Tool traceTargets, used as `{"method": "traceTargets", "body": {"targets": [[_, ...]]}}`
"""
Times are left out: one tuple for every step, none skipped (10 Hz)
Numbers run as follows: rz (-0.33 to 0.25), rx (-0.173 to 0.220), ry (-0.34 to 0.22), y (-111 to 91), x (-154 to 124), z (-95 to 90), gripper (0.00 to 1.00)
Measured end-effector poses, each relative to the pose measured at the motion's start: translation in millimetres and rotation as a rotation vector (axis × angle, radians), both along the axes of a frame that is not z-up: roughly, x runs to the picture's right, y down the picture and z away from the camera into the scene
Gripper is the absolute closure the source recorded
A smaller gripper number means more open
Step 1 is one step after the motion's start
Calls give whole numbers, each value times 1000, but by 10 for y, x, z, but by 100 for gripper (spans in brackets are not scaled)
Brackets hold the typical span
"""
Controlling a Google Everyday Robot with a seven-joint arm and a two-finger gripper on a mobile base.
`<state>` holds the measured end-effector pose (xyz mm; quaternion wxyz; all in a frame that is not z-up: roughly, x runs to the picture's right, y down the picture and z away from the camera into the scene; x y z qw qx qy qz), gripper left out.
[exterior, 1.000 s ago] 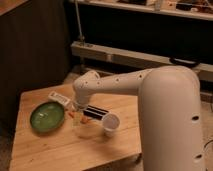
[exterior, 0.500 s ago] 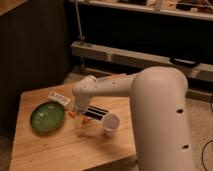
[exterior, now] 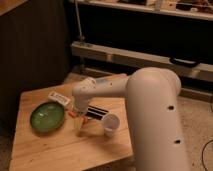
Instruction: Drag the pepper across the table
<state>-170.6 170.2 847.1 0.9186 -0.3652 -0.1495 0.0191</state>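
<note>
The wooden table stands low in a dim room, and its near planks are bare. Nearest on it is the white cup, upright, just right of the gripper. The gripper points down onto the planks between the cup and the green plate. I cannot tell whether it is clenched or released. The pepper shows as a small orange sliver right at the gripper, close to the plate's rim, and part of it seems hidden behind the tool. Just beyond lie the black striped bar and, farther left, a white packet. A metal rail runs across the dark background.

The risks all come from crowding. A drag to the right would likely sweep the cup over, since it is light and close. A drag to the left could push the pepper under or onto the plate rim, or shove the plate itself. A drag away from the camera could catch the bar. If the downward press is too light, the slim, tapered pepper may roll out and be left behind. If it is too hard, the tip could snag in a seam between planks.
</note>
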Motion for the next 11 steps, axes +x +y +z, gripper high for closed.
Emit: {"method": "traceTargets", "body": {"targets": [[-1, -5, 2, 25, -4, 17, 23], [0, -12, 4, 46, -4, 38, 34], [0, -19, 7, 62, -2, 56, 43], [-2, -24, 8, 75, -1, 68, 53], [-2, -29, 8, 82, 0, 80, 63], [-5, -34, 10, 91, 5, 89, 74], [-6, -36, 10, 88, 9, 87, 82], [-9, -37, 10, 80, 13, 83, 86], [-10, -35, 9, 65, 13, 75, 86], [-12, -34, 9, 56, 14, 68, 86], [-13, -33, 7, 42, 11, 60, 86]]}}
